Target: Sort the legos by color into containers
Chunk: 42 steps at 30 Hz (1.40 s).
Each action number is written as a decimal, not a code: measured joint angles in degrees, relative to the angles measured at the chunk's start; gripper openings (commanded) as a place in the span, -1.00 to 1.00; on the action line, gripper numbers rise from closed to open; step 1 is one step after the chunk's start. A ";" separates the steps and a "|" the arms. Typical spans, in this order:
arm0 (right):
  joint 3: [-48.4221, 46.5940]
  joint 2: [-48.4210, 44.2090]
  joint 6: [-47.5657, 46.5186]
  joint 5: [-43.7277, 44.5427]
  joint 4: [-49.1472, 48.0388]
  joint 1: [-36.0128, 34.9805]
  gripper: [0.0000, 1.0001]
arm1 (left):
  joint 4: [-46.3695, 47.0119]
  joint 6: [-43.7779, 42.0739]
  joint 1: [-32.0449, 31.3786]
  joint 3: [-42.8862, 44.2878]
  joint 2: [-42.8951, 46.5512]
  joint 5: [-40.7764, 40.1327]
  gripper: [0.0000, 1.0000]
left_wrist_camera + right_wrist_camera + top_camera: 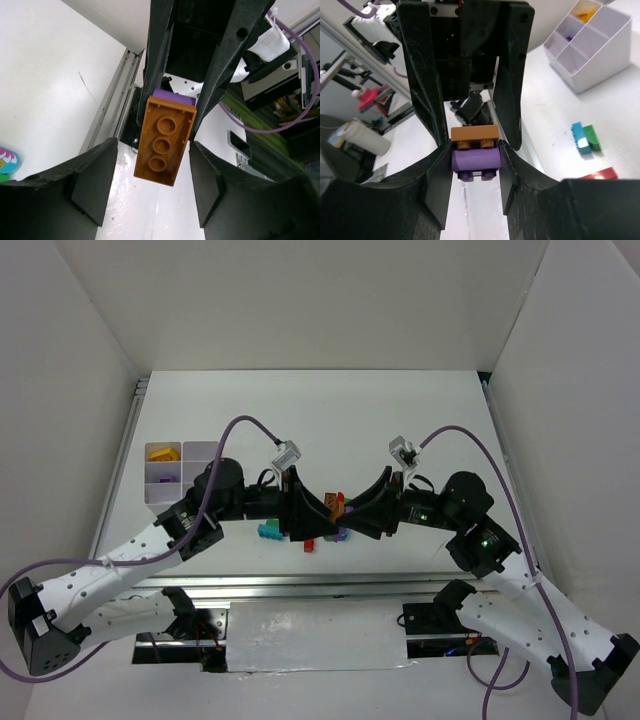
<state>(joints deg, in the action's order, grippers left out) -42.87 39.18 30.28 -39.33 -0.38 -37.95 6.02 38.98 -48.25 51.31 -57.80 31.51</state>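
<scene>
Legos at the centre of this moment were a joined pair: an orange brick [162, 145] studded onto a purple brick [475, 160]. The pair was held between the two arms over the near middle of the table [300, 410], well apart from the tray [592, 75]. The right gripper [474, 167] was pinched on the purple brick's sides. The left gripper [152, 172] stood spread around the orange brick, with gaps on both sides. Both bricks looked light, stiff and slick, and probably locked tight by their studs. The orange brick's long flat sides seemed the best hold for a square pull apart.
</scene>
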 measured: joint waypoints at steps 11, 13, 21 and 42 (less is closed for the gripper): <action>-0.37 1.16 1.57 -2.45 -0.96 0.11 -1.00 | 1.25 -1.31 0.02 -0.09 1.11 3.93 -0.78; -0.59 1.33 1.57 -2.75 -0.92 0.11 -1.00 | 1.29 -1.31 0.07 -0.09 1.05 4.24 -0.82; -0.96 1.51 1.31 -3.23 -0.44 0.13 -0.57 | 1.22 -1.38 0.09 -0.09 1.01 4.44 -1.00; -0.68 -0.90 0.42 -3.69 -0.17 0.35 -0.72 | 1.75 -1.20 -0.59 -0.07 2.58 2.27 -1.00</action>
<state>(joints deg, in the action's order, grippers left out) -43.55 38.28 30.70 -43.03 -0.56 -37.60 7.77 37.78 -48.84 51.24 -55.22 33.78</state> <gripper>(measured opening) 0.402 0.460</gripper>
